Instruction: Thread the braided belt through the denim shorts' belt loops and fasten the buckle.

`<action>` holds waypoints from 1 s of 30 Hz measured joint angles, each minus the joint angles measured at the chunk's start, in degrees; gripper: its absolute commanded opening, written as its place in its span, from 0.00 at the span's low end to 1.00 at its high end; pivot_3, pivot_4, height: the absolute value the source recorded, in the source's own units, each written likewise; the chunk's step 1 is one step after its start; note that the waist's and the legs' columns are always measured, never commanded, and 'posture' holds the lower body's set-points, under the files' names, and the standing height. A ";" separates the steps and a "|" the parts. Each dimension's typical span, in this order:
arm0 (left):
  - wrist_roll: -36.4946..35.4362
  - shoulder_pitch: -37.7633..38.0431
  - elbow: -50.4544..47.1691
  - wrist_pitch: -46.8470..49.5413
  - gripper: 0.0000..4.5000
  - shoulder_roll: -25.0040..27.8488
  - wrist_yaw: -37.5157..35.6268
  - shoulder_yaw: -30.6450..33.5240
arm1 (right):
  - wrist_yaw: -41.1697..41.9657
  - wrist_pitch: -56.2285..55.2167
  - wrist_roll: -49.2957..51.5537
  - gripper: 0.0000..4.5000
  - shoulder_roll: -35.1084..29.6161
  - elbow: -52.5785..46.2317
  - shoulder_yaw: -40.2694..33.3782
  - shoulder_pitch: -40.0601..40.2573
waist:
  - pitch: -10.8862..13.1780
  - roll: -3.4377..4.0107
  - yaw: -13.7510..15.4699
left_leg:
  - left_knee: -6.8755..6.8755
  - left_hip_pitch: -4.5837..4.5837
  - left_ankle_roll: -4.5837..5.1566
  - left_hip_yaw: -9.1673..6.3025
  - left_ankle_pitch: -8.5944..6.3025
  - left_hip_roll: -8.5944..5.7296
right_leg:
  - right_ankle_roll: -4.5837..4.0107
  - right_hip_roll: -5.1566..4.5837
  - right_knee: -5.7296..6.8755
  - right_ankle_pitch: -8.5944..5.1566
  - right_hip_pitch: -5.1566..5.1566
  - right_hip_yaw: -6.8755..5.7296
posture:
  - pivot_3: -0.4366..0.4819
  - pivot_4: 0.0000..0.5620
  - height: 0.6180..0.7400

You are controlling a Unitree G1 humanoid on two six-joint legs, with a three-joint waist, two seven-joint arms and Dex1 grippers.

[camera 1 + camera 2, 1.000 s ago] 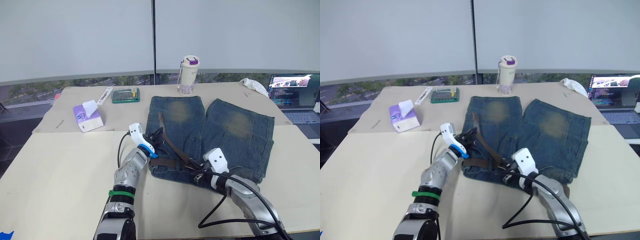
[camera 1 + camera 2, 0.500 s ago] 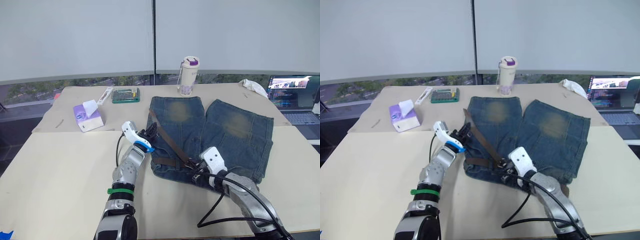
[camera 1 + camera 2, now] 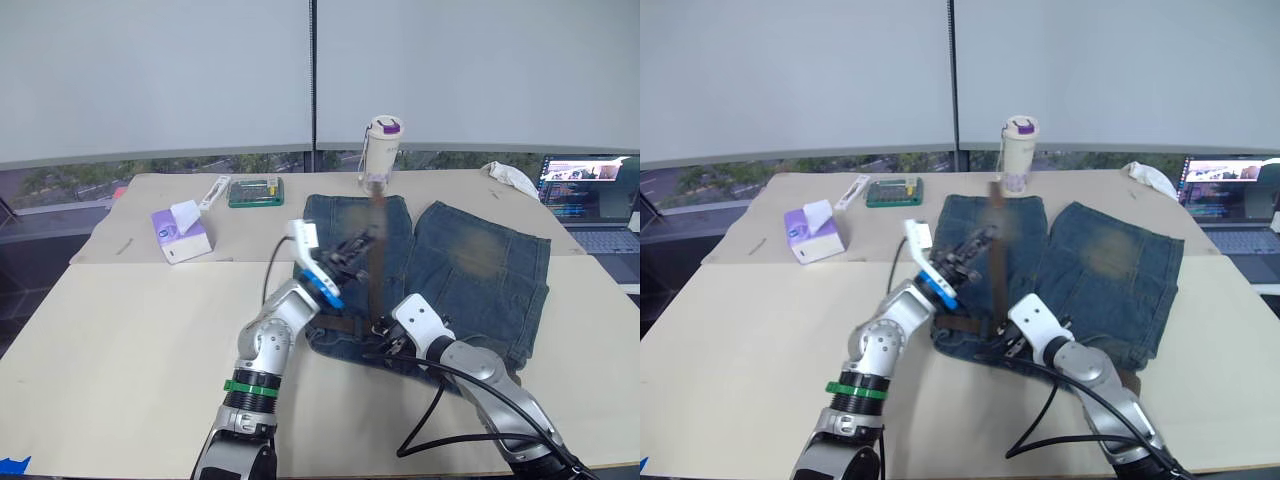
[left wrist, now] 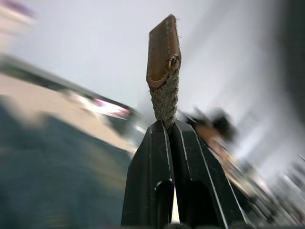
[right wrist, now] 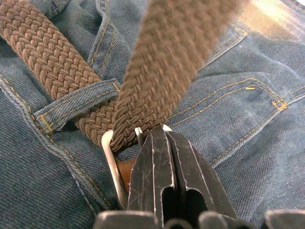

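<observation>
Right wrist view: the right gripper (image 5: 159, 138), fingers pressed together, pinches the buckle (image 5: 113, 164) on the denim shorts (image 3: 470, 265), just beside a belt loop (image 5: 76, 107). The left gripper (image 4: 167, 131) pinches the braided belt (image 3: 374, 255) near its tapered end, raised above the shorts. Beyond stand a bottle (image 3: 380, 152), a tissue box (image 3: 180, 232) and a laptop (image 3: 590, 190).

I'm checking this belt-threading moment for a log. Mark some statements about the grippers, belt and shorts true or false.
1. The left gripper is shut on the braided belt near its tapered end. True.
2. The belt's free end lies flat on the table. False: it is lifted above the denim shorts.
3. The right gripper is at the buckle. True.
4. The belt passes under a belt loop beside the buckle. True.
5. The shorts hang off the table's edge. False: they lie flat on it.
</observation>
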 measured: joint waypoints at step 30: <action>7.49 -4.09 10.64 -9.06 0.00 0.41 -0.65 -8.79 | -0.04 0.03 -1.08 0.01 2.02 -0.49 -2.19 1.79 | 0.02 0.09 0.23 | 0.00 0.38 0.21 -0.10 -0.19 0.01 | 0.43 -0.05 -0.38 -0.27 0.62 -0.07 | 0.48 0.27 1.00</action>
